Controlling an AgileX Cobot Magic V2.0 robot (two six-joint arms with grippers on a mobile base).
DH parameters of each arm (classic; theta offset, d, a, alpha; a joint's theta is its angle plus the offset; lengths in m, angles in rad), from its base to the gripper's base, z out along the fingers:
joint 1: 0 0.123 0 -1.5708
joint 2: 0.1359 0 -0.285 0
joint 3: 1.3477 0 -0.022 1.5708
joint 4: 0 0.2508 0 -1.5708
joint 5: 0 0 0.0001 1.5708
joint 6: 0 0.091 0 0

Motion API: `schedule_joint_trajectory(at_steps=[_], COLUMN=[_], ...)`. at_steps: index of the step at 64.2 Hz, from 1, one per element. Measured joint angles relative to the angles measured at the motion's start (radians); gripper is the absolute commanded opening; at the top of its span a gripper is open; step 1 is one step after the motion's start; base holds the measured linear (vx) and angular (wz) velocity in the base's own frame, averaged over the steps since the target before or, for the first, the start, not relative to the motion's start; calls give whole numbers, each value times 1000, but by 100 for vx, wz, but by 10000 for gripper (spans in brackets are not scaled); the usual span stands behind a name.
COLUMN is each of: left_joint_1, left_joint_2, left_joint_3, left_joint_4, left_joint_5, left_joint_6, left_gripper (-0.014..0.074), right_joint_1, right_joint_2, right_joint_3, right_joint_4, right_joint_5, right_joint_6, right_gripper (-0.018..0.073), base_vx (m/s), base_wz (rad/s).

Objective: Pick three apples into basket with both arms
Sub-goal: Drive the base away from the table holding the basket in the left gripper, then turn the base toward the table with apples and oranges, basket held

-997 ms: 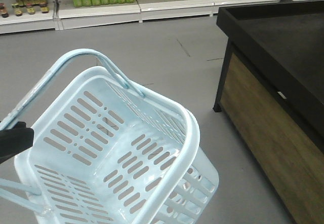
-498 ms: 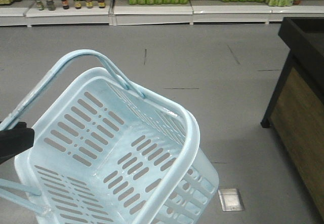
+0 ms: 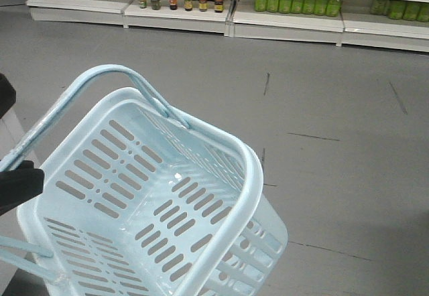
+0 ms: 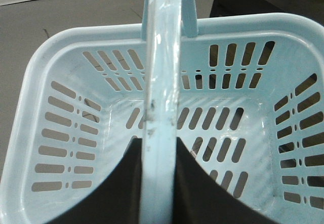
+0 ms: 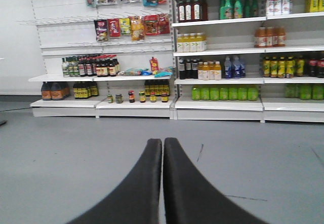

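Bright, even overhead shop light, cool and without hard shadows. A small white glint sits on the basket (image 3: 167, 189) bottom, and its handle (image 4: 162, 57) carries a faint sheen. The right gripper (image 5: 162, 142) shows flat black (no surface detail) with soft edges; the far shelves (image 5: 223, 105) look slightly blurred.

No word, brand or number can be read. Labels are seen on the bottles (image 5: 210, 70), the jars (image 5: 131, 96) and the hanging packets (image 5: 129, 25) on the shelves (image 5: 217, 104), but all are too small and blurred.
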Motion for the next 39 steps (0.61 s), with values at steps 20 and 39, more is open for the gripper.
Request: schedule_joint_trajectory(at_steps=[20, 39], left_joint_1=[0, 0], left_joint_2=[0, 0], left_joint_3=[0, 0], left_joint_4=[0, 0], left_joint_5=[0, 0], left_joint_6=[0, 0], left_gripper=[-6, -6], right_joint_1=[0, 0], right_joint_2=[0, 0], right_joint_3=[0, 0], right_joint_4=[0, 0], right_joint_5=[0, 0], right_joint_6=[0, 0], right_gripper=[-4, -4], base_vx=[19, 20], base_wz=[21, -10])
